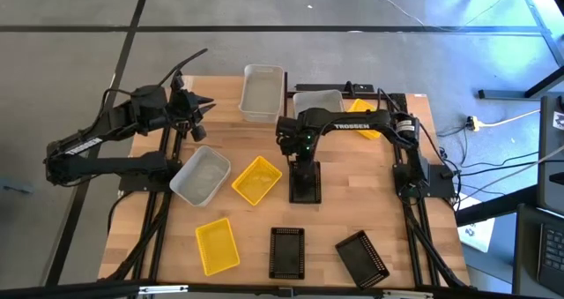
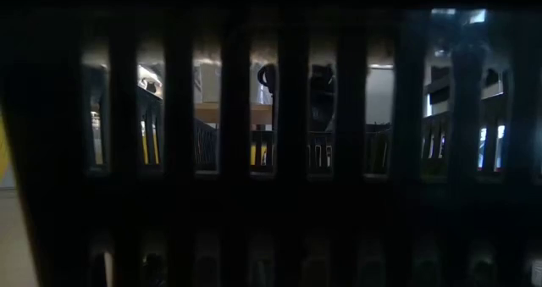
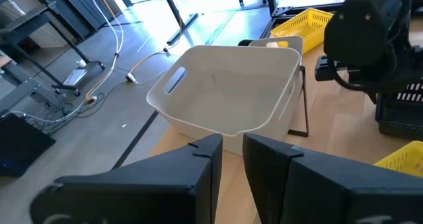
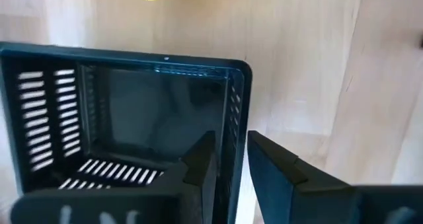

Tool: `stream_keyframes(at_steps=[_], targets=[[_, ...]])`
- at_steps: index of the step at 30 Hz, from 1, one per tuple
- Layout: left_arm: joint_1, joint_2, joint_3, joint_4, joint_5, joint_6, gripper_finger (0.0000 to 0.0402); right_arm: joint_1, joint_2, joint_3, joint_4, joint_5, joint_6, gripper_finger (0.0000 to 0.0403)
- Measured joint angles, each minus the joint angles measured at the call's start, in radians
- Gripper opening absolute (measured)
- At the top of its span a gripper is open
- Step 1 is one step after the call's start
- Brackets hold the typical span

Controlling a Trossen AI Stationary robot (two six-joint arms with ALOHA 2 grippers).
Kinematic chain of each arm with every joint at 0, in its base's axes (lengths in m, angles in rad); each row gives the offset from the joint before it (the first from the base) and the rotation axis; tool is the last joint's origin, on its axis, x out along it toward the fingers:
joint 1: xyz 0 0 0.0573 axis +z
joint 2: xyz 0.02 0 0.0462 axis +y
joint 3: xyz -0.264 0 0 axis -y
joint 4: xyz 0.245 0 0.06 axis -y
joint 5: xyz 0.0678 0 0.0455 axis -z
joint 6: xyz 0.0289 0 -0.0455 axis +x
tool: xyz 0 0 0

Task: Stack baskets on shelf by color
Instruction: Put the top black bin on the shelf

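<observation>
At centre frame in the high view, a black basket (image 4: 125, 118) is being straddled at its wall by the right gripper (image 4: 231, 161), still part open. At upper left, the left gripper (image 1: 199, 114) is being held with fingers (image 3: 198, 164) slightly apart, empty, near a white basket (image 3: 228, 92).

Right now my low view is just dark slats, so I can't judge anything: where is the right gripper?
Observer: The right gripper is mid-table, part open astride one wall of a black basket, one finger inside and one outside.
Operator: And the left?
Observer: The left gripper hangs empty at the far left, facing a white basket at the table's far edge.
Operator: What blocks my camera?
Observer: Probably the near black basket, which sits at the table's near edge in the high view.
</observation>
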Motion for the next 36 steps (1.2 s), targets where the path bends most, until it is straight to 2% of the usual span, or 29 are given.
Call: stream_keyframes(at_steps=[17, 19, 23, 25, 30, 36], targets=[[0.0, 0.0, -0.001, 0.001, 0.001, 0.001, 0.0053, 0.011, 0.106, 0.0, 0.025, 0.007, 0.031, 0.0084], [0.0, 0.0, -0.001, 0.001, 0.001, 0.001, 0.0053, 0.012, 0.106, 0.0, 0.025, -0.01, 0.057, 0.0074], [0.0, 0.0, -0.001, 0.001, 0.001, 0.001, 0.0053, 0.016, 0.101, 0.0, 0.02, -0.018, 0.083, 0.002], [0.0, 0.0, -0.001, 0.001, 0.0, 0.001, 0.0053, 0.02, 0.097, 0.006, 0.013, -0.018, 0.084, 0.0008], [0.0, 0.0, -0.001, 0.001, 0.0, 0.001, 0.0053, 0.033, 0.098, 0.073, -0.089, 0.033, 0.083, 0.0003], [0.0, 0.0, -0.001, 0.001, 0.0, -0.007, 0.0053, 0.051, 0.098, 0.242, -0.279, 0.122, 0.106, 0.0002]])
